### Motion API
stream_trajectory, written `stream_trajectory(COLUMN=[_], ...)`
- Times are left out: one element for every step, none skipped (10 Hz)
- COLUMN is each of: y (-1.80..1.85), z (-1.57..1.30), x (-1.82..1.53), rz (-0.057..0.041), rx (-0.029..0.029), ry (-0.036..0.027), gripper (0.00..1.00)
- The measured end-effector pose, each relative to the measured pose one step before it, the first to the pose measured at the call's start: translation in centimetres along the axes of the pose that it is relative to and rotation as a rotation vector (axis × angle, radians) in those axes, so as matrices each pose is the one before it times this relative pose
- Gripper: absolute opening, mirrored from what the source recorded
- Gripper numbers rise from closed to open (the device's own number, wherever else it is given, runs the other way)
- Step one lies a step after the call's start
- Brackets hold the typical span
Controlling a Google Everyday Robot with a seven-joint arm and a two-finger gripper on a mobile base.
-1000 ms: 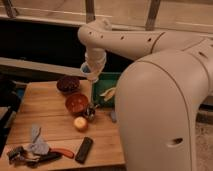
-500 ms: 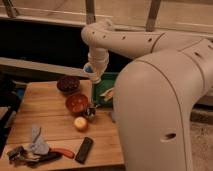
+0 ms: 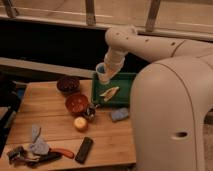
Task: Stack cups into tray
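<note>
My gripper (image 3: 104,75) is at the end of the white arm that reaches in from the right. It holds a white tapered cup (image 3: 102,76) in the air, above the far left corner of the green tray (image 3: 125,79). The cup's rim looks light blue; I cannot tell if the small light-blue cup is nested inside it. The tray sits on the wooden table (image 3: 50,117) at the back right and holds a pale yellowish item (image 3: 109,92).
A dark brown bowl (image 3: 67,84) and an orange bowl (image 3: 76,103) stand left of the tray. A small metal object (image 3: 90,112), a yellow ball (image 3: 80,123), a blue-grey sponge (image 3: 119,115), a black bar (image 3: 83,150) and a cloth with tools (image 3: 36,147) lie nearer. The robot body (image 3: 170,120) fills the right.
The gripper with the cup has moved right and slightly down, from above the brown bowl's side to over the tray's left corner.
</note>
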Motion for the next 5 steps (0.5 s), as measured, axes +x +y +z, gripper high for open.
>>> stream_trajectory(y=[-1.088, -1.624, -1.243, -0.623, -1.153], z=[0.070, -0.345, 0.084, 0.210, 0.476], x=[-0.948, -1.316, -1.264, -0.904, -0.886], rz=[0.00064, 0.00037, 0.00516, 0.00967, 0.01709], rx=[-0.05758, -0.07265, -0.06967, -0.07574, -0.03341], ry=[0.03035, 0.03206, 0.02810, 0.02651, 0.01936], gripper=[0.00, 0.00, 0.00, 0.00, 0.00])
